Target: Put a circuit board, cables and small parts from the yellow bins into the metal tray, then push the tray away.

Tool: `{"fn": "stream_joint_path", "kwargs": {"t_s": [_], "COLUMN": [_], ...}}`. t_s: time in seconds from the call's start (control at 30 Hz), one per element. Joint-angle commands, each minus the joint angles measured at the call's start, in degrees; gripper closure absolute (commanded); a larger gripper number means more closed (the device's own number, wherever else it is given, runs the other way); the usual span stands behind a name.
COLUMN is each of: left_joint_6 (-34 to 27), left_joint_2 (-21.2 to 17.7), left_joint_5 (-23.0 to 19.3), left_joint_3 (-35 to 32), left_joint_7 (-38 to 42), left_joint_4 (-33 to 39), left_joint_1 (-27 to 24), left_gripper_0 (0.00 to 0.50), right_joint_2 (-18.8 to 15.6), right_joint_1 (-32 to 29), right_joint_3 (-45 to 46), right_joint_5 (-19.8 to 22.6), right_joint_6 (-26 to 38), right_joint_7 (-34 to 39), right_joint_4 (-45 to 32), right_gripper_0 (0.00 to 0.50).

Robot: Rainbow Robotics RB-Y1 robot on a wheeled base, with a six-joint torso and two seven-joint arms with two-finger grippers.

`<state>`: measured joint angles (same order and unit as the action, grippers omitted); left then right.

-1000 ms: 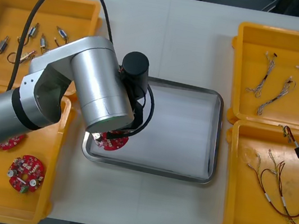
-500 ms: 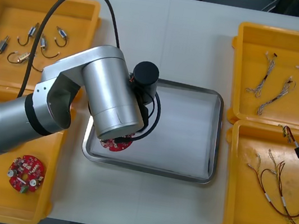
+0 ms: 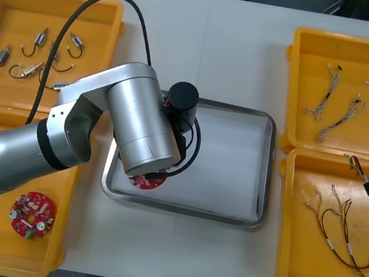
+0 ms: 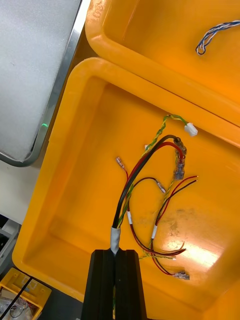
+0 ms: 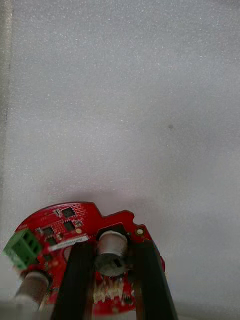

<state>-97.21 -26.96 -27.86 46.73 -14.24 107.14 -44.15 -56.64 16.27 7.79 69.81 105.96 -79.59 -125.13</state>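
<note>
1. L gripper [image 5: 112, 248] is over the tray [image 3: 241, 111], at its near-left corner. I see its fingers pinching a red circuit board [image 5: 60, 227] by a silver cylinder [image 5: 111, 247] standing on it.
2. The circuit board sits low over the tray's white inside, close to the tray's left rim. Can't tell if it's touching down.
3. R gripper [image 4: 115, 256] is over the yellow bin [image 4: 55, 200] just right of the tray's near end, fingers pinching a cable bundle by its white sleeve, more cables [image 4: 150, 155] lying past the tips.

Red circuit board [image 5: 100, 220], white-lined tray [image 3: 229, 167], yellow bins [image 3: 367, 48]; one cable [image 4: 212, 34] seemingly twisted blue-white
</note>
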Motion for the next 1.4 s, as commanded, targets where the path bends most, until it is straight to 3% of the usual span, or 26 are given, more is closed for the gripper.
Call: {"fn": "stream_joint_path", "kwargs": {"t_s": [0.03, 0.3, 0.57, 0.67, 0.93, 1.0, 1.13, 1.27, 1.4], "left_joint_6": [0.97, 1.14, -0.09, -1.84, -9.23, -10.02, -10.99, -10.9, -10.99], "left_joint_2": [1.47, 1.12, -2.31, -5.12, -12.59, -14.0, -19.89, -23.93, -30.96], "left_joint_5": [0.88, 1.93, 1.23, -2.28, -17.31, -19.42, -28.56, -33.4, -40.52], "left_joint_3": [0.99, 0.99, 0.99, 0.2, -12.63, -14.48, -22.12, -26.17, -31.0], "left_joint_7": [3.87, 3.78, 4.13, 4.4, 3.96, 3.78, 2.9, 2.29, 1.41], "left_joint_4": [0.44, 0.7, 4.84, 7.82, 16.61, 17.49, 19.95, 21.36, 22.41], "left_joint_1": [-2.17, -2.26, -4.63, -6.65, -9.46, -9.81, -10.43, -10.43, -10.43], "left_gripper_0": [0.075, 0.004, 0.0, 0.0, 0.0, 0.0, 0.0, 0.0, 0.0], "right_joint_2": [0.65, 0.65, 0.65, 0.65, 0.65, 0.65, 0.65, 0.83, 0.48], "right_joint_1": [1.4, 1.4, 1.4, 1.4, 1.4, 1.4, 1.4, -0.36, -0.18], "right_joint_3": [-0.14, -0.14, -0.14, -0.14, -0.14, -0.14, -0.14, -1.11, -2.34], "right_joint_5": [0.5, 0.5, 0.5, 0.5, 0.5, 0.5, 0.5, 0.68, 0.77], "right_joint_6": [0.13, 0.13, 0.13, 0.13, 0.13, 0.13, 0.13, 0.22, -0.75], "right_joint_7": [1.11, 1.11, 1.11, 1.11, 1.11, 1.11, 1.11, 1.02, 0.84], "right_joint_4": [-1.43, -1.43, -1.43, -1.43, -1.43, -1.43, -1.43, -1.16, -2.13], "right_gripper_0": [0.5, 0.5, 0.5, 0.5, 0.5, 0.5, 0.5, 0.5, 0.5]}}
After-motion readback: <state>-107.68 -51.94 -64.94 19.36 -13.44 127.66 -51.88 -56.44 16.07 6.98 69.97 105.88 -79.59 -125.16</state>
